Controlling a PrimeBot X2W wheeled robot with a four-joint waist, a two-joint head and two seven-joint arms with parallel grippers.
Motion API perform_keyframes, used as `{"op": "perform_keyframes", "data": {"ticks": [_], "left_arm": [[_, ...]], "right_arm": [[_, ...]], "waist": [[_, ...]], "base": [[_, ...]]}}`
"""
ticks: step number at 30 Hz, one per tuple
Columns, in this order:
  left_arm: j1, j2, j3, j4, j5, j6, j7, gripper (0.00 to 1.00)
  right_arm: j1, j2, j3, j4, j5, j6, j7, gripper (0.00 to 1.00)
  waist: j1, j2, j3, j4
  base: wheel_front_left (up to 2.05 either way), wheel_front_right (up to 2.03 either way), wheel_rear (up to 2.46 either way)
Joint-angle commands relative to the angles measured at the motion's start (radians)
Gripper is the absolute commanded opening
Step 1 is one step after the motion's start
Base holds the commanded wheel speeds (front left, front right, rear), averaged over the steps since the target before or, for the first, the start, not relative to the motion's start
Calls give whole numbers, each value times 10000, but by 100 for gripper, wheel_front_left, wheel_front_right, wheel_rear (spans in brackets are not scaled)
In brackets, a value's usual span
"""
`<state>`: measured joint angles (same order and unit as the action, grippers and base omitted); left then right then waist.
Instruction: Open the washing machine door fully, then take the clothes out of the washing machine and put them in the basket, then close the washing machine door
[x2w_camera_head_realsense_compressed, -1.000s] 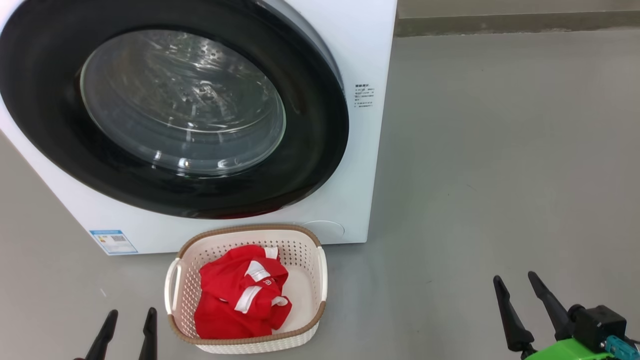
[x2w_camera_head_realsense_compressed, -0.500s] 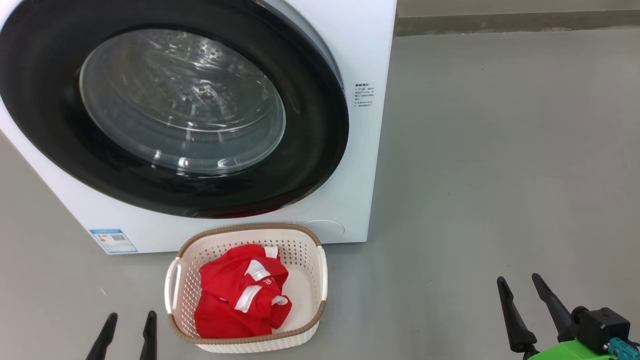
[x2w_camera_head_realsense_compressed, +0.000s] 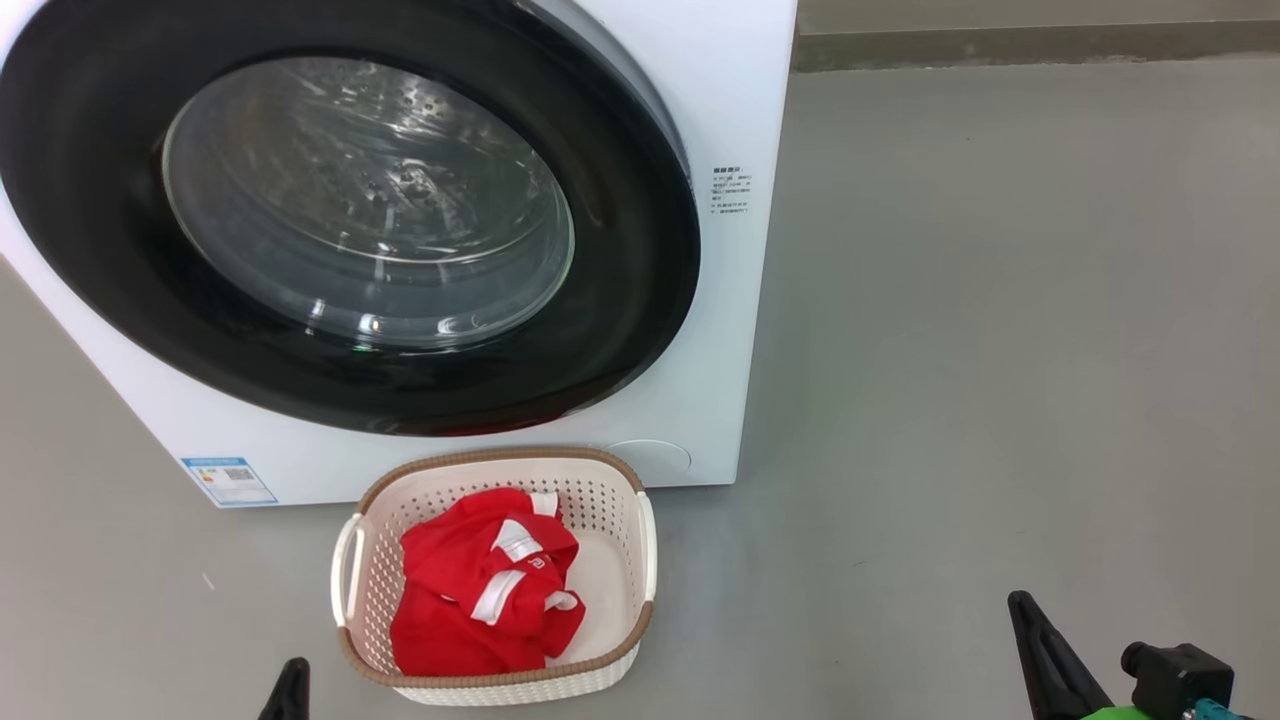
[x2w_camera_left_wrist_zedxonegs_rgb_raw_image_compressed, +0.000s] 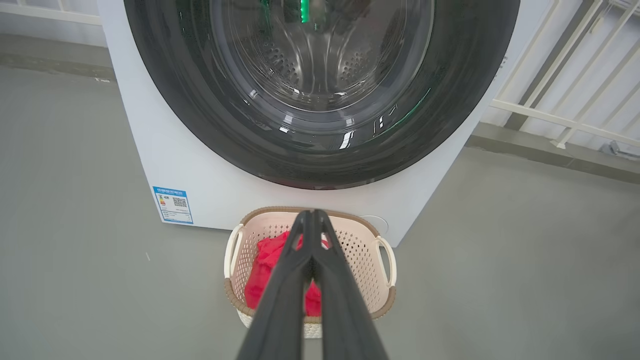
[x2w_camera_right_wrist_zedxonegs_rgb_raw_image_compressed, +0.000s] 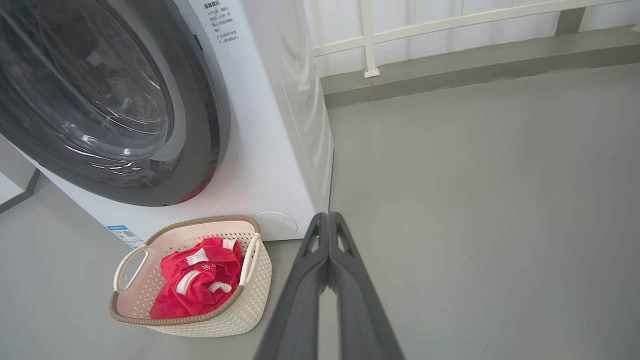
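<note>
Your left gripper (x2w_camera_left_wrist_zedxonegs_rgb_raw_image_compressed: 312, 216) and right gripper (x2w_camera_right_wrist_zedxonegs_rgb_raw_image_compressed: 327, 217) are pressed together, empty. The clothes (x2w_camera_head_realsense_compressed: 470, 600) sit in the basket (x2w_camera_head_realsense_compressed: 500, 454), bottom centre, nearer your left; washing machine door (x2w_camera_head_realsense_compressed: 620, 300) above looks closed.

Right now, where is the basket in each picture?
Head view: the basket sits bottom centre, slightly left, before the washing machine.
Left wrist view: the basket is bottom centre, partly behind the left claw.
Right wrist view: the basket is lower left.
Shared landmark: the blue label low on the washing machine's front.
</note>
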<state>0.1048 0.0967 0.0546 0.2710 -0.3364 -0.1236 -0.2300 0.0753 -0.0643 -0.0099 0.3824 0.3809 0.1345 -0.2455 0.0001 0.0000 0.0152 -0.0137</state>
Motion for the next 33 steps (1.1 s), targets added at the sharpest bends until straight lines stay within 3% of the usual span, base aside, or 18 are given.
{"op": "perform_keyframes", "data": {"ticks": [1,8,33], "left_arm": [[-108,113,71,-212,-362,-3,66,0],[-205,83,93,-214,-986,-7,232,0],[-634,-38,201,-223,-3581,-21,936,0]], "right_arm": [[-182,-110,-53,-251,379,-2,85,0],[-264,-98,-101,-304,979,-4,261,0],[-618,-45,-311,-536,3475,-11,998,0]], "waist": [[20,0,-18,3],[1,0,-9,9],[0,0,-31,38]], "base": [[0,0,0],[0,0,0],[0,0,0]]}}
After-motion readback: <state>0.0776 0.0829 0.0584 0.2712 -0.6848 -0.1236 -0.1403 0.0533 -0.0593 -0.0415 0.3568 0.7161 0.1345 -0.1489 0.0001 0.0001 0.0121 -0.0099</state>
